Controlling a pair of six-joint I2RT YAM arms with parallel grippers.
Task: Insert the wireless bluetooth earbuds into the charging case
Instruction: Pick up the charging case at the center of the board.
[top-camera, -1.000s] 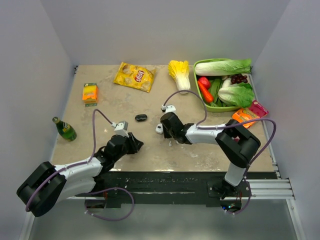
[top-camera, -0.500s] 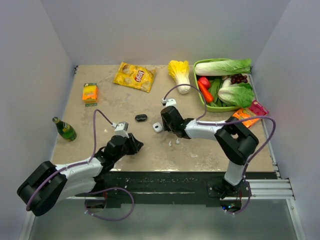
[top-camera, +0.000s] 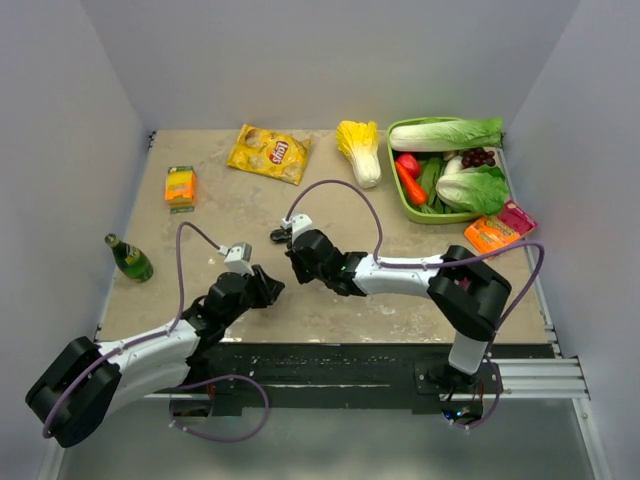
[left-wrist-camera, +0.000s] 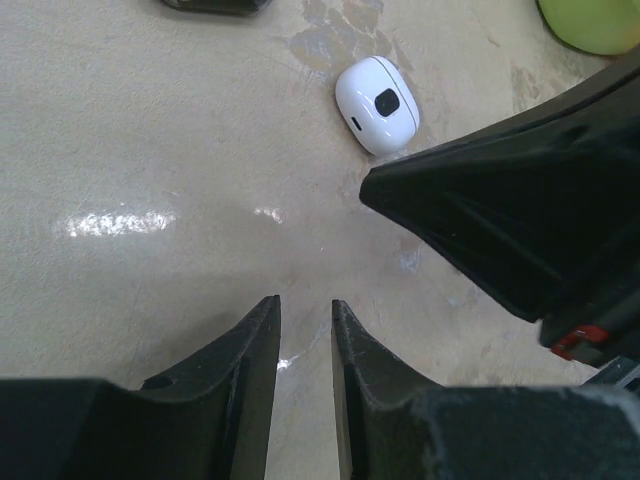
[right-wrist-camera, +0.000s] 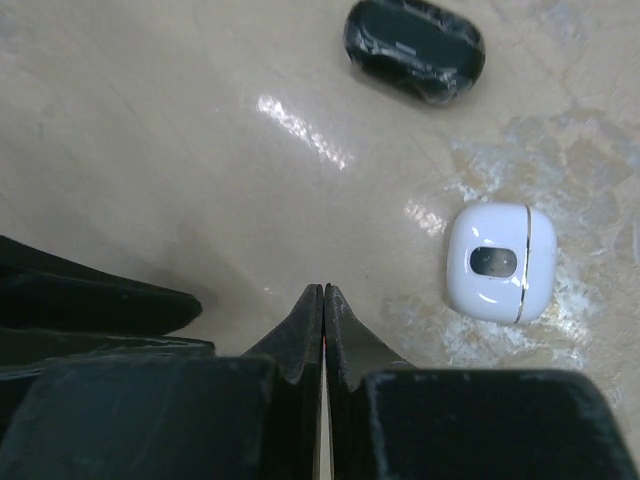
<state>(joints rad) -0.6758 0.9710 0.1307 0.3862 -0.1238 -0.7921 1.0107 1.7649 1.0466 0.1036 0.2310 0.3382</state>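
The right end effector (right-wrist-camera: 322, 290), closed and empty, lay nearest the white charging case (right-wrist-camera: 500, 262) at its two o'clock, while the left end effector (left-wrist-camera: 305, 300) stood slightly parted, empty.

Top camera sits high above and behind the arm bases, tilted down, so the whole table (top-camera: 200, 215) fits, seen from far off. Left wrist camera hangs low over the tabletop, peering forward past the left gripper (left-wrist-camera: 305, 305) — white case (left-wrist-camera: 376, 105) ahead, a touch right. Right wrist camera, just as close, looks past the right gripper (right-wrist-camera: 323, 290) — white case to its right, black case (right-wrist-camera: 415, 48) beyond it. Both wrist views share the white case and the tabletop around it.
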